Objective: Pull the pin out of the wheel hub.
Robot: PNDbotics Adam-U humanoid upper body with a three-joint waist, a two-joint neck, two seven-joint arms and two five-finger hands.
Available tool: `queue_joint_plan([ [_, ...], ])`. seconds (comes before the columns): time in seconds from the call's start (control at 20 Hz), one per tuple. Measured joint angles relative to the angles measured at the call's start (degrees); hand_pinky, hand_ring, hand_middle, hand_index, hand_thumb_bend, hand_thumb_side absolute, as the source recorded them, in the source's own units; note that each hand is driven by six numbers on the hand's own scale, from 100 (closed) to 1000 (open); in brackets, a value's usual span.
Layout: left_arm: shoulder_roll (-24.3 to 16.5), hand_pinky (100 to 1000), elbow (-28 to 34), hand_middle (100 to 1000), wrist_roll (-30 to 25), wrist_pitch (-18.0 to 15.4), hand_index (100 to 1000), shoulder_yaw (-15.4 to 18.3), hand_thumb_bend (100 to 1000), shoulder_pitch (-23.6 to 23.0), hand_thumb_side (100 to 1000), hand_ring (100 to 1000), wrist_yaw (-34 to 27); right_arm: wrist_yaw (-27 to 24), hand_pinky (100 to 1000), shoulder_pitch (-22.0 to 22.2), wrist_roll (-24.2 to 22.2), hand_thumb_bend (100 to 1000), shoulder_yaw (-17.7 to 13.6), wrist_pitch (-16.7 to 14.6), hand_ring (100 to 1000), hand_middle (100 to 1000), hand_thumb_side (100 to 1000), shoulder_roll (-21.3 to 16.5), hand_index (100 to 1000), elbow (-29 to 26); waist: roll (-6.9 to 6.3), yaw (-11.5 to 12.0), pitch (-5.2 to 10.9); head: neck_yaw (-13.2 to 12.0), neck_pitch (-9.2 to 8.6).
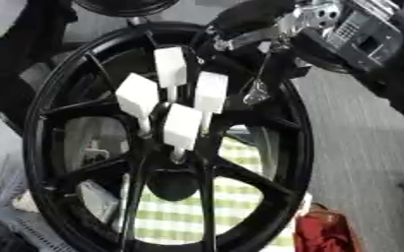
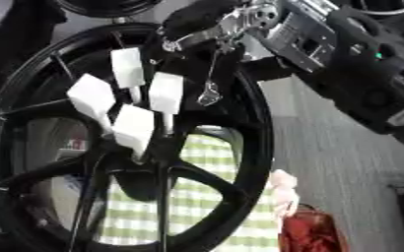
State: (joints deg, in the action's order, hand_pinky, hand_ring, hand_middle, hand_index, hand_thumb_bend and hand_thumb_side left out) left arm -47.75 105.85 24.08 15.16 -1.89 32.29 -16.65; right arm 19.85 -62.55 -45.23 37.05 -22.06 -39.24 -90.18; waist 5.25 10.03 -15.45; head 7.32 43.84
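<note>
A black spoked wheel lies flat and fills the view. Several pins with white block-shaped heads stick out of its hub: one at the far side, one at the left, one at the right and one nearest me. My right arm comes in from the upper right. Its black hand hangs by the wheel's far rim, beyond and to the right of the pins and apart from them. A thin silver piece dangles below the hand. My left hand does not show.
A green and white checked cloth lies beneath the near spokes. A red thing sits at the lower right by the rim. Grey surface stretches to the right. Another dark wheel shows at the top.
</note>
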Motion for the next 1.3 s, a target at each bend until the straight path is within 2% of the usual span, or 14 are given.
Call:
queue_joint_plan([
  [0.4, 0.0, 815, 0.0, 847, 0.0, 0.0, 854, 0.0, 842, -0.08, 748, 838, 0.0, -1.46, 958, -0.28, -0.26, 331, 0.28, 0.26, 912, 823, 204, -0.39, 834, -2.6, -0.13, -0.12, 0.94, -0.02, 0.0],
  [0.9, 0.27, 814, -0.03, 839, 0.17, 0.01, 851, 0.04, 831, -0.14, 751, 834, -0.1, -2.6, 955, -0.43, -0.4, 324, 2.38, 0.4, 917, 823, 214, -0.39, 831, -2.86, -0.08, 0.18, 1.1, 0.0, 0.0],
  [1.0, 0.46, 813, -0.04, 837, 0.44, 0.03, 850, 0.13, 826, -0.18, 753, 832, -0.24, -2.47, 957, -0.43, -0.19, 338, 2.5, 0.19, 922, 827, 207, -0.39, 832, -2.48, -0.03, 0.22, 1.12, 0.02, 0.0],
  [1.15, 0.46, 813, -0.04, 835, 0.79, 0.02, 849, 0.34, 818, -0.27, 756, 830, -0.52, -1.62, 960, -0.43, 0.28, 383, 2.5, -0.29, 929, 837, 131, -0.38, 831, -1.75, 0.0, 0.26, 1.12, 0.02, 0.0],
  [1.3, 0.46, 812, -0.09, 832, 1.02, 0.04, 849, 0.35, 815, -0.42, 757, 828, -0.77, -0.62, 961, -0.43, 0.77, 397, 2.47, -0.78, 930, 836, 100, -0.38, 825, -1.06, 0.1, 0.26, 1.12, 0.0, 0.0],
])
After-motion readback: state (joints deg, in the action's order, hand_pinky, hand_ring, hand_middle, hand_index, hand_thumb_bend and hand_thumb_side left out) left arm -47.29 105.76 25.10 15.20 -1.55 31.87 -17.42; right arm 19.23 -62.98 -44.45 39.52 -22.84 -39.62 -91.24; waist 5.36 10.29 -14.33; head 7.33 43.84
